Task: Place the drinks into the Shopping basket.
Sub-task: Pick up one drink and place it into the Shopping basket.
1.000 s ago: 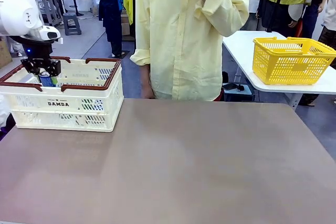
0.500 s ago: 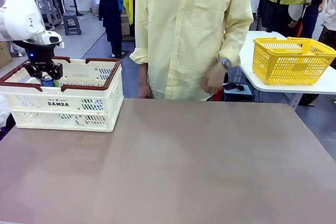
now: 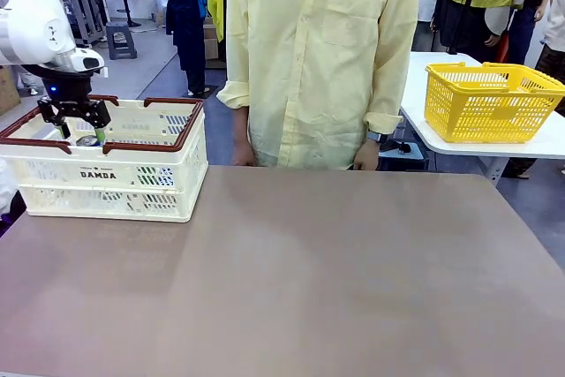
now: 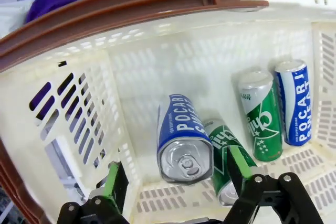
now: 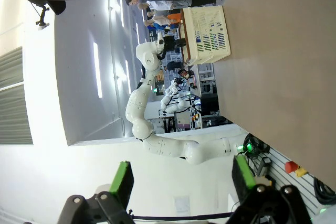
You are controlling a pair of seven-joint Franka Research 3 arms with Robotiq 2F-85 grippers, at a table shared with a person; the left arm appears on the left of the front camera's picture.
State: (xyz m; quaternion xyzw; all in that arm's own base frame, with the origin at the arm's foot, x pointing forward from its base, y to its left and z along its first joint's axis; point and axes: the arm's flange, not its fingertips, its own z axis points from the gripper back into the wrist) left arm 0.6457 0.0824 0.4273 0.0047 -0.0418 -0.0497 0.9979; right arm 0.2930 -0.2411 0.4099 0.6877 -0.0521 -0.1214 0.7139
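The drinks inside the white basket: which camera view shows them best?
The left wrist view: four drinks lie plainly inside the Shopping basket, two blue and two green. The front view gives only one silver can top. In the right wrist view the basket is far off, contents unseen.

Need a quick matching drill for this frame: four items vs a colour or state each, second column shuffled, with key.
Items:
1. left gripper
2. can under the left gripper
3. basket on the side table
4. crate rim

States:
A. yellow
B. blue, silver top
C. dark red-brown
D. open, above the cans

Pairs: 1-D, 2-B, 3-A, 4-C
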